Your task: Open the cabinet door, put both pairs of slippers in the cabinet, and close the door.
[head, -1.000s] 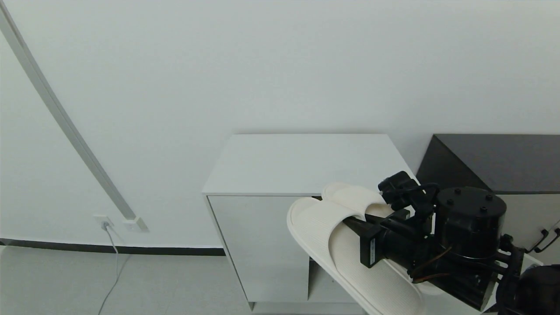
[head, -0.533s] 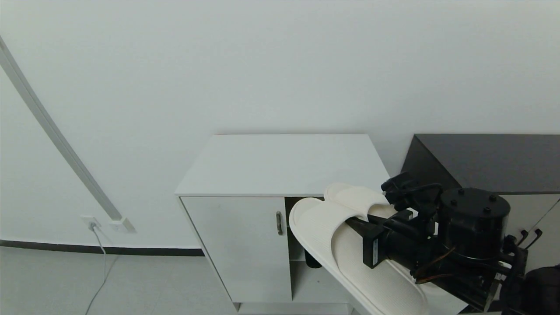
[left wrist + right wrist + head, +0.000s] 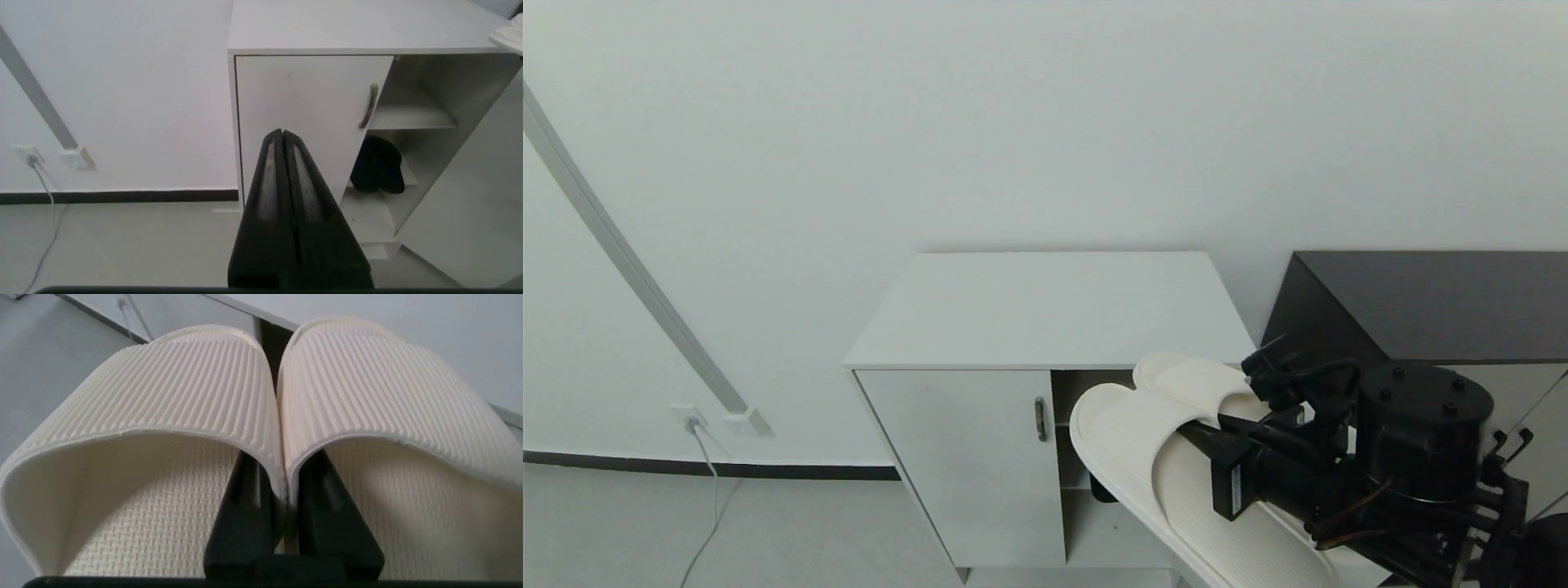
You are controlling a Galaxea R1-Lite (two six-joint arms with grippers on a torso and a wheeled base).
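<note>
A white cabinet (image 3: 1045, 310) stands against the wall. Its left door (image 3: 968, 465) is closed and carries a metal handle (image 3: 1039, 418); the right side is open. A black pair of slippers (image 3: 377, 166) lies on a lower shelf inside, also seen as a dark shape (image 3: 1101, 490). My right gripper (image 3: 1205, 426) is shut on the inner edges of a white ribbed pair of slippers (image 3: 1143, 441), held side by side in front of the open compartment, toes toward it (image 3: 351, 384). My left gripper (image 3: 283, 135) is shut and empty, facing the closed door.
The opened right door (image 3: 466, 204) swings out beside the compartment. A dark-topped cabinet (image 3: 1421, 302) adjoins on the right. A wall socket with a cable (image 3: 690, 420) and a slanted conduit (image 3: 621, 253) lie left, above bare floor (image 3: 727, 531).
The head camera swung, so the cabinet sits further left in the picture. My right gripper with the white slippers has sunk slightly against the cabinet front.
</note>
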